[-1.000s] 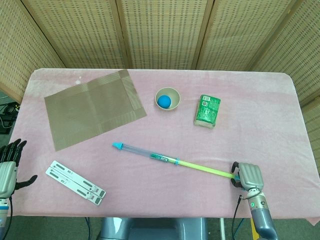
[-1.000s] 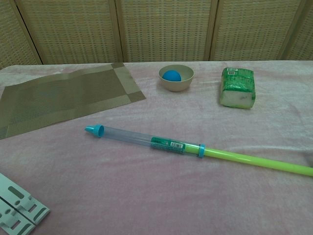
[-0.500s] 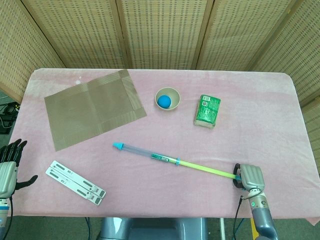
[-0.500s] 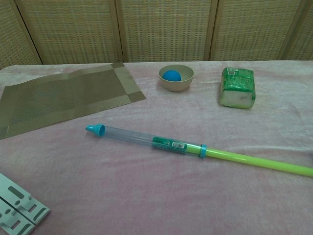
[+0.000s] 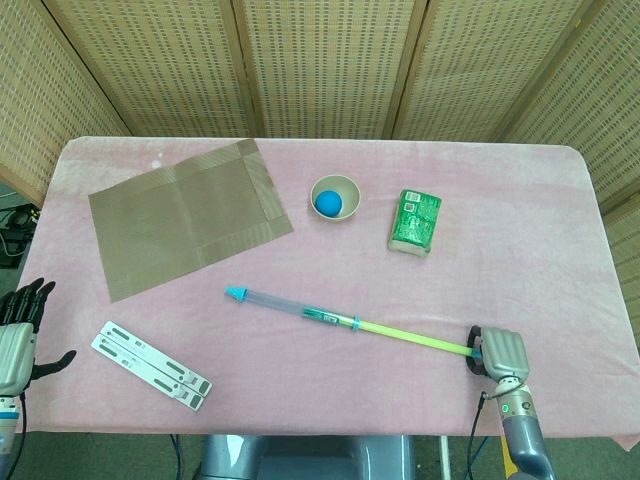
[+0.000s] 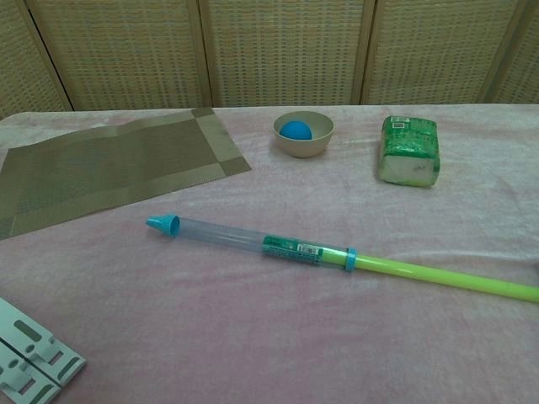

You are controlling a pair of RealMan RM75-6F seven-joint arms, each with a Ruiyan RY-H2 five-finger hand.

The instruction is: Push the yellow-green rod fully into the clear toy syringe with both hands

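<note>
The clear toy syringe [image 5: 290, 306] lies flat on the pink cloth, its blue tip pointing left, and shows again in the chest view [image 6: 227, 236]. The yellow-green rod [image 5: 410, 338] sticks far out of the syringe's right end, past a blue collar [image 6: 349, 259]. My right hand [image 5: 500, 355] grips the rod's outer end near the table's front right edge, fingers curled around it. My left hand [image 5: 18, 340] hangs beyond the table's left front corner, fingers apart, holding nothing. Neither hand shows in the chest view.
A brown woven placemat [image 5: 185, 215] lies at the back left. A beige bowl [image 5: 334, 196] with a blue ball stands at centre back, with a green packet [image 5: 415, 221] to its right. A white flat slotted piece [image 5: 150, 365] lies at the front left.
My right hand has drawn slightly toward the front right edge, and the syringe with its rod has slid a little to the right with it. The left hand has stayed put.
</note>
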